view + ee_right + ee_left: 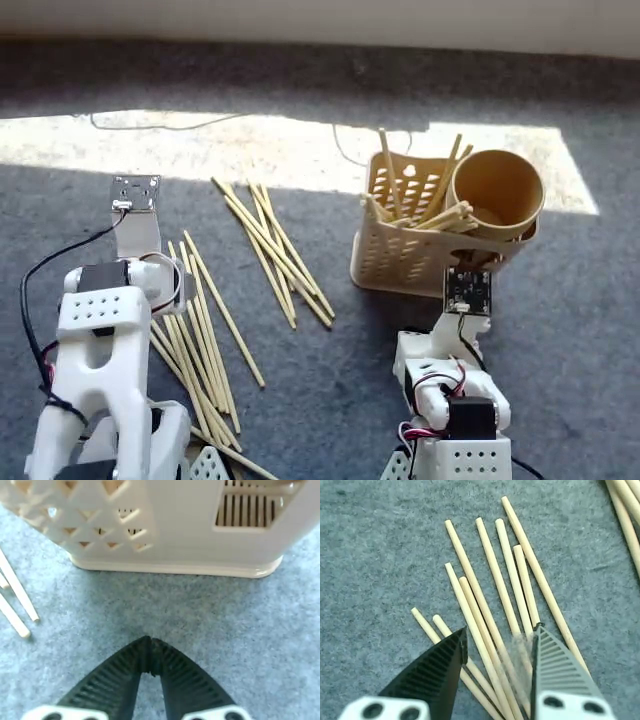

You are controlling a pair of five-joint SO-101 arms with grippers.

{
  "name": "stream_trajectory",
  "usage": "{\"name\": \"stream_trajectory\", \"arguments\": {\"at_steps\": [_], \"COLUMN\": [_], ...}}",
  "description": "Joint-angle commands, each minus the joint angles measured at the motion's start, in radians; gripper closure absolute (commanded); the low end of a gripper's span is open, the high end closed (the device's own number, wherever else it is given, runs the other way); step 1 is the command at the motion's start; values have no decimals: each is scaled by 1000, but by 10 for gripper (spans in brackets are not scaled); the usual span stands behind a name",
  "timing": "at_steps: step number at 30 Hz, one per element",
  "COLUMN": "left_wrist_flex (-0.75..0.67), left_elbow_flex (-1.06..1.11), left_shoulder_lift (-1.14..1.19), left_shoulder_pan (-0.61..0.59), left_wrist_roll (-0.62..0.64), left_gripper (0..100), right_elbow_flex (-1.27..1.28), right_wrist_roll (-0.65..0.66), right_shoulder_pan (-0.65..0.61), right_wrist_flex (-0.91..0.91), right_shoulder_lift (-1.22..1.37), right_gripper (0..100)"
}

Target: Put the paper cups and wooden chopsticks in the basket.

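Chopsticks (pixel 275 250): pale plain wood, two loose piles left; more w/ tan paper cup (pixel 497 190) in cream basket (pixel 395 265), right. Left gripper (pixel 501 628) jaws partly open above them, empty. Right gripper (pixel 151 640) closed, empty.

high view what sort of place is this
Likely an indoor carpeted room with a window: grey carpet, a patch of sunlight across it, a thin cable lying on it.

The basket (pixel 400 255) stands upright on the grey carpet (pixel 330 390), a paper cup (pixel 497 190) and several chopsticks (pixel 440 215) already inside. One loose bundle (pixel 275 250) lies just beside it, and another (pixel 205 330) runs by the left arm (pixel 100 340). The right arm (pixel 455 390) sits right in front of the basket.
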Motion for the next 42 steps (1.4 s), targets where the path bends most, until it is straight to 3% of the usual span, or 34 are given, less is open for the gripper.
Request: {"name": "stream_trajectory", "arguments": {"at_steps": [1, 37, 42], "left_wrist_flex": [-74, -153, -157], "left_elbow_flex": [-12, 39, 41], "left_shoulder_lift": [54, 108, 133], "left_shoulder_pan": [15, 22, 67], "left_wrist_roll": [9, 3, 2], "left_gripper": [832, 855, 925], "right_elbow_flex": [104, 104, 104], "right_wrist_roll": [9, 9, 9], "right_shoulder_pan": [-7, -7, -7], "right_wrist_flex": [7, 7, 7], "right_shoulder_lift": [-2, -2, -2], "right_gripper": [991, 991, 991]}}
